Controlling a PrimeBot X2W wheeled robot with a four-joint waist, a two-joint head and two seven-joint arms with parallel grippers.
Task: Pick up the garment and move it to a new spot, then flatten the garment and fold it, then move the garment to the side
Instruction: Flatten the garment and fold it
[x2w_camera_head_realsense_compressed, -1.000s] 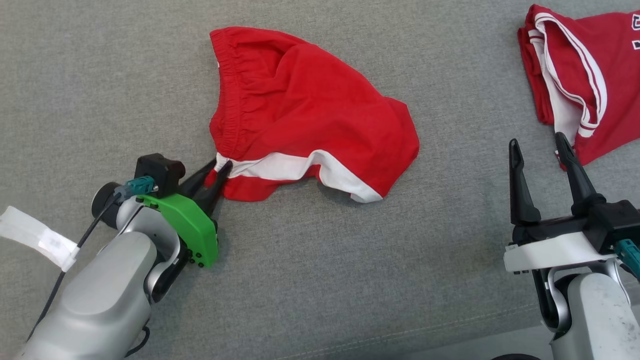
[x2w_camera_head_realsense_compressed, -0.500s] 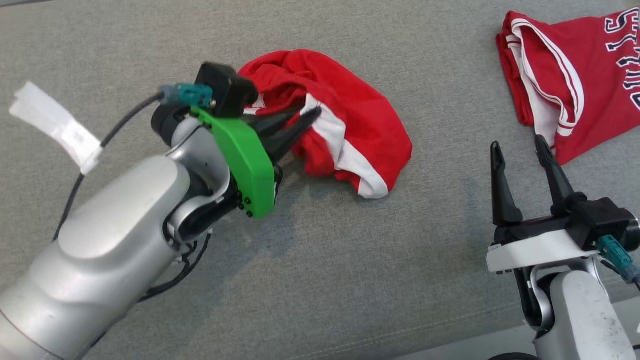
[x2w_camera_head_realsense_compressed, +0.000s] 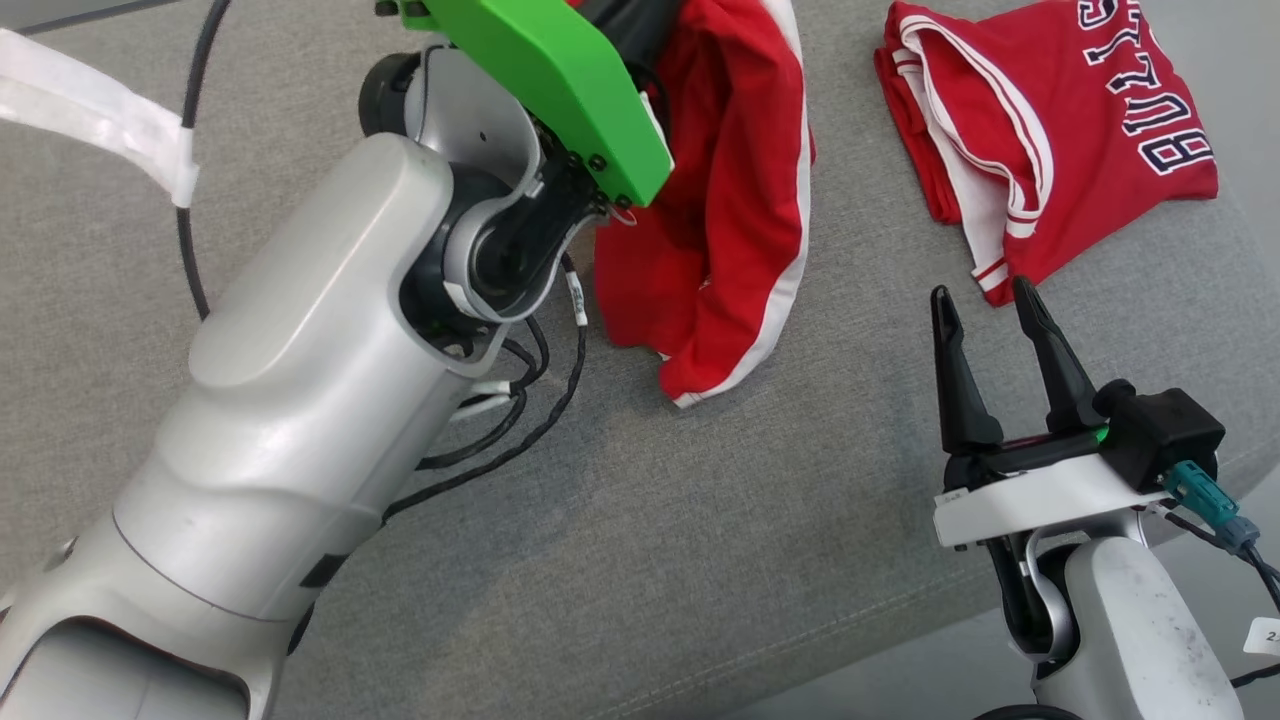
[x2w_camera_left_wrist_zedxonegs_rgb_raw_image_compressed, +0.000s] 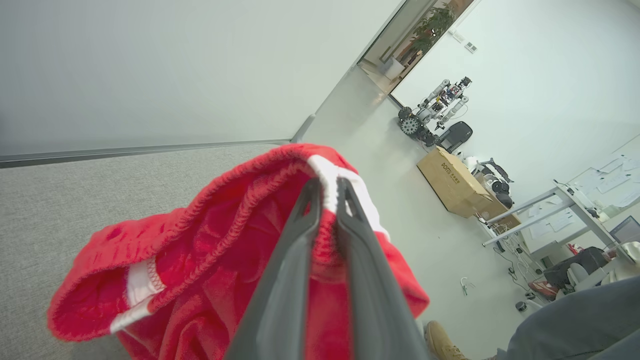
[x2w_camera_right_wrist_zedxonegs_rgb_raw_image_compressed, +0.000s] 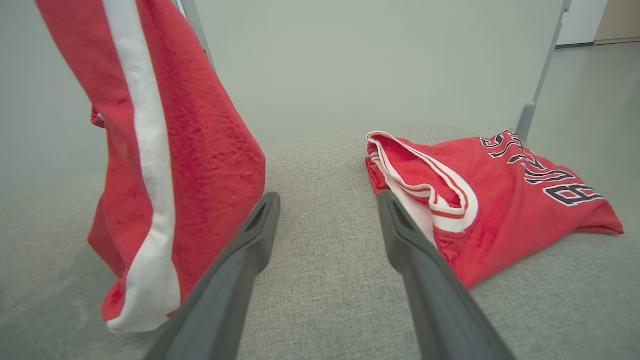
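Observation:
The garment is a pair of red shorts (x2w_camera_head_realsense_compressed: 730, 200) with a white side stripe. It hangs in the air with its lower end just above the grey cushion. My left gripper (x2w_camera_left_wrist_zedxonegs_rgb_raw_image_compressed: 327, 187) is shut on the shorts' (x2w_camera_left_wrist_zedxonegs_rgb_raw_image_compressed: 200, 260) elastic waistband, where the white stripe meets it. The left arm's green wrist plate (x2w_camera_head_realsense_compressed: 550, 90) stands raised in front of the cloth at the top of the head view. My right gripper (x2w_camera_head_realsense_compressed: 985, 300) stands open near the front right, nothing between its fingers. In the right wrist view the shorts (x2w_camera_right_wrist_zedxonegs_rgb_raw_image_compressed: 165, 150) hang left of this gripper (x2w_camera_right_wrist_zedxonegs_rgb_raw_image_compressed: 328, 196).
A folded red jersey (x2w_camera_head_realsense_compressed: 1050, 130) with dark lettering lies at the back right, just beyond the right fingertips (x2w_camera_right_wrist_zedxonegs_rgb_raw_image_compressed: 490, 200). The grey cushion (x2w_camera_head_realsense_compressed: 700, 550) ends in an edge at the lower right. A shoe (x2w_camera_left_wrist_zedxonegs_rgb_raw_image_compressed: 442, 340) and a cardboard box (x2w_camera_left_wrist_zedxonegs_rgb_raw_image_compressed: 452, 182) are on the floor beyond.
My left gripper has closed on the shorts' waistband and lifted them off the cushion, so they now hang. The head camera has shifted. The right gripper stays open.

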